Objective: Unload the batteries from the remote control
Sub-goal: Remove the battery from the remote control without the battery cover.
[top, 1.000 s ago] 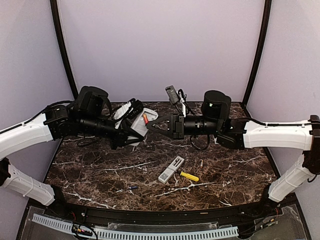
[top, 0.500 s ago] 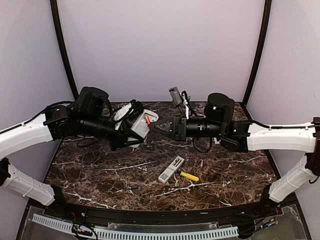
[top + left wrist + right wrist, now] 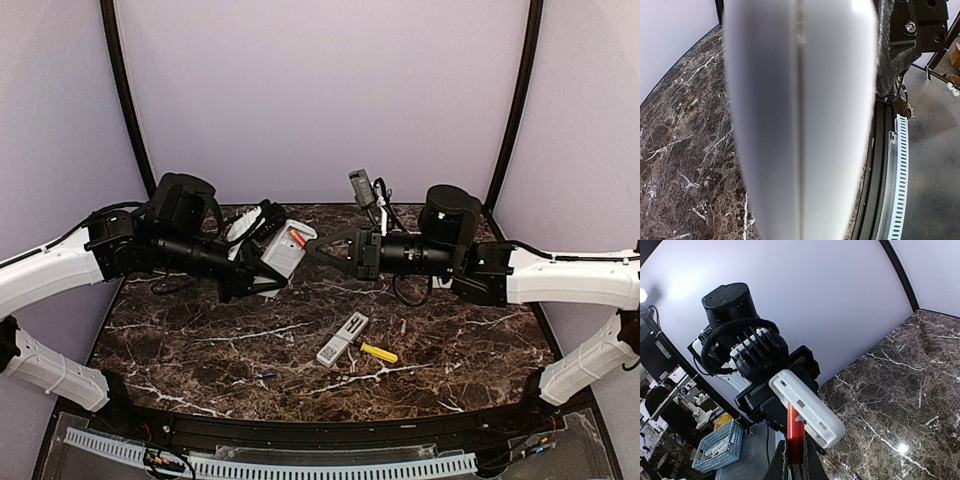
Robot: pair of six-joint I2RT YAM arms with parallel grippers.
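Dark marble table (image 3: 200, 340), pale purple walls behind. Both arms are raised and meet above the far half of the table, a little left of centre.

Left gripper (image 3: 268, 258) is clamped on the white remote control (image 3: 285, 250), holding it off the surface. In the left wrist view the remote's body (image 3: 800, 120) fills the middle of the frame, blurred.

Right gripper (image 3: 308, 246) has its fingers pinched on a red battery (image 3: 297, 238). In the right wrist view the battery (image 3: 795, 432) runs from the remote's edge (image 3: 807, 410) down between the fingertips. Cannot tell whether its upper end sits in the compartment.

Nearer the front edge, about mid-table, a flat white-and-grey piece (image 3: 342, 338) lies just beside a yellow-handled screwdriver (image 3: 378, 352).
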